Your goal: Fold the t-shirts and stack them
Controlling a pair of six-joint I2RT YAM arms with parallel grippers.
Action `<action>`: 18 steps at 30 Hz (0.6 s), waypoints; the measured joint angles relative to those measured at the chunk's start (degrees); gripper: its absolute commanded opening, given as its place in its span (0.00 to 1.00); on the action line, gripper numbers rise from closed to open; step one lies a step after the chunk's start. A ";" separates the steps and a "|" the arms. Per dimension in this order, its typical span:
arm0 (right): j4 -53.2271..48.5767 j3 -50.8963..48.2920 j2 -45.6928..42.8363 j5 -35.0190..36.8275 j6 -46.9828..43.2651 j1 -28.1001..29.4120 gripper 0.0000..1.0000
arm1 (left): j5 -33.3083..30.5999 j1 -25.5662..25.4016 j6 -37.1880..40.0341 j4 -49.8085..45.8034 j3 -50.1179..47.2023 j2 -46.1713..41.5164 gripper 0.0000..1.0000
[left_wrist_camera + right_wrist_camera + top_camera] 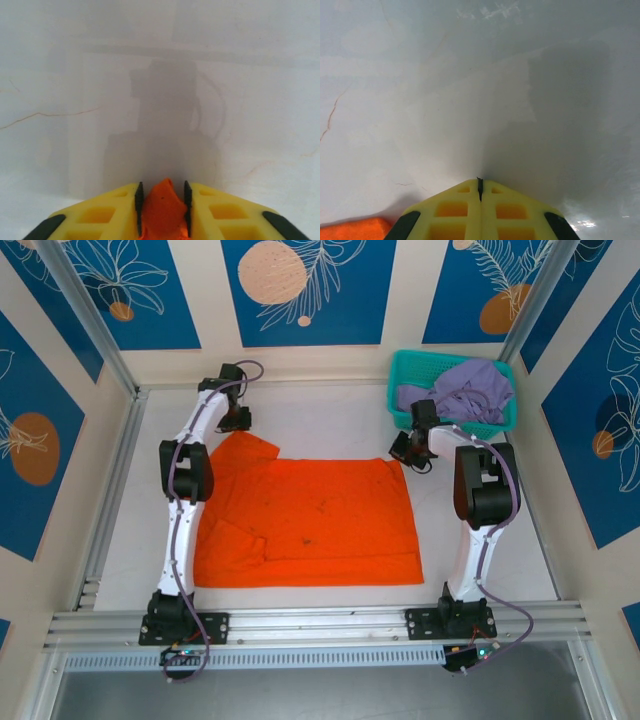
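the orange t-shirt (320,525) lies spread flat in the middle of the table (500,540), its far edge toward the upper part of the top view. the left gripper (162,186) is at the upper left corner of the shirt. in its wrist view the jaws are pinching a small ridge of orange cloth between them. i think it holds this corner because a fold needs the far edge lifted and carried over the body of the shirt.

the right gripper (480,182) is low on the table, just at the upper right corner of the shirt in the top view. its jaws are pressed together, and in its wrist view no cloth shows between them. the orange edge lies apart, in the lower left corner of that frame. so it seems this side grips nothing, which would make a lift uneven.

the lavender t-shirt (475,388) is bunched in the teal basket (400,368) at the upper right, waiting for its turn. in my judgement the fold of the orange one is only at its beginning.
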 measured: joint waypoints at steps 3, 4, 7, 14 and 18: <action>-0.02 0.00 0.00 0.00 -0.02 0.00 0.00 | -0.17 0.00 0.11 0.17 0.00 0.00 0.12; 0.00 0.00 0.00 -0.02 -0.04 0.00 0.00 | -0.52 0.00 0.22 0.15 0.00 0.00 0.10; -0.02 0.00 -0.02 -0.04 -0.07 -0.04 0.00 | -1.25 -0.13 0.24 0.22 -0.11 -0.13 0.07; 0.13 -0.37 -0.81 -0.57 -0.26 -0.11 0.00 | -4.13 -0.39 0.20 1.68 -2.75 -2.51 0.00; 0.44 -2.36 -4.02 -0.96 -0.63 -0.11 0.00 | -5.66 -0.66 0.13 3.48 -6.69 -5.95 0.00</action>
